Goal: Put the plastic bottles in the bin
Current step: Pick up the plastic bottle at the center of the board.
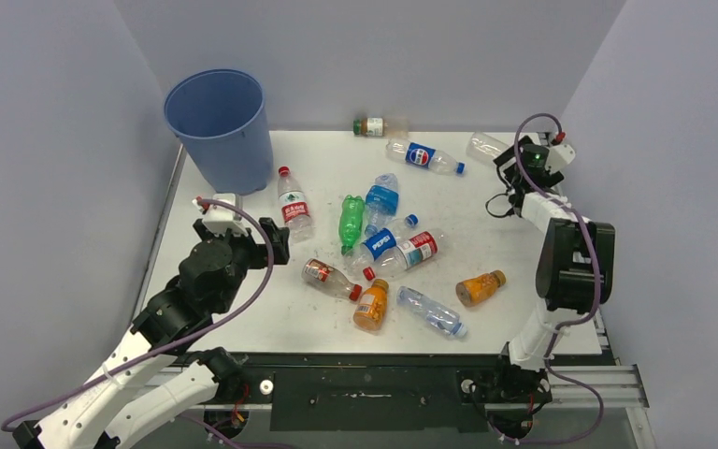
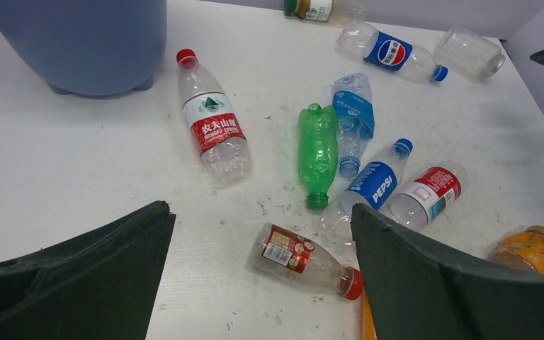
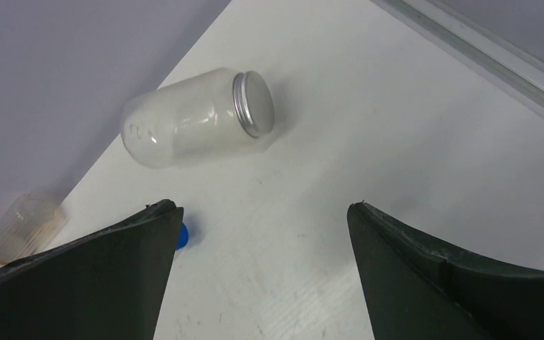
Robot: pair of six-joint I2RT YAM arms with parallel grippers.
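Top external view: small plastic bottles (image 1: 383, 240) lie scattered mid-table on the white table (image 1: 514, 253), outside the tall round blue plastic bin (image 1: 229, 150) in its far left corner.
Left gripper (image 2: 261, 209), jaws spread wide and empty, hangs over bare tabletop near the left edge, close to a red-capped clear bottle (image 2: 212, 127); right gripper (image 3: 262, 209), jaws likewise apart and empty, sits by the far right corner, where a clear silver-lidded jar (image 3: 198, 117) lies on its side near the far edge.
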